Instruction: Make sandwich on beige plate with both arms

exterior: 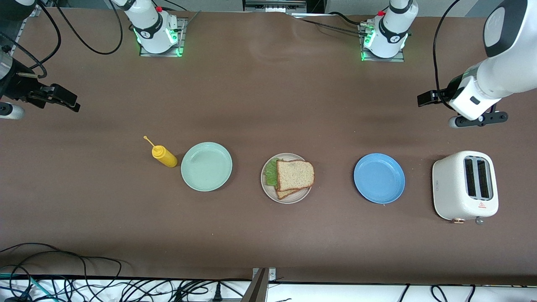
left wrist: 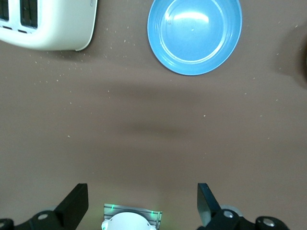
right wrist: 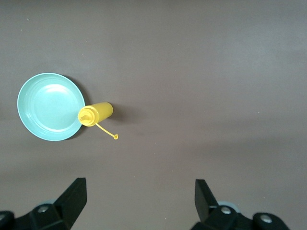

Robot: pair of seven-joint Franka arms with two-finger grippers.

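sandwich on plate, between two other plates, toaster toward left arm's end

Assembled sandwich, lettuce peeking out, sits on beige plate

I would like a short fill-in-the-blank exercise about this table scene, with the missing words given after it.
1. The sandwich lies on the ____ plate.
2. The mustard bottle stands beside the ____ plate.
3. The toaster stands beside the ____ plate.
4. The left gripper and the right gripper are both ____.

Missing words: beige; mint-green; blue; open
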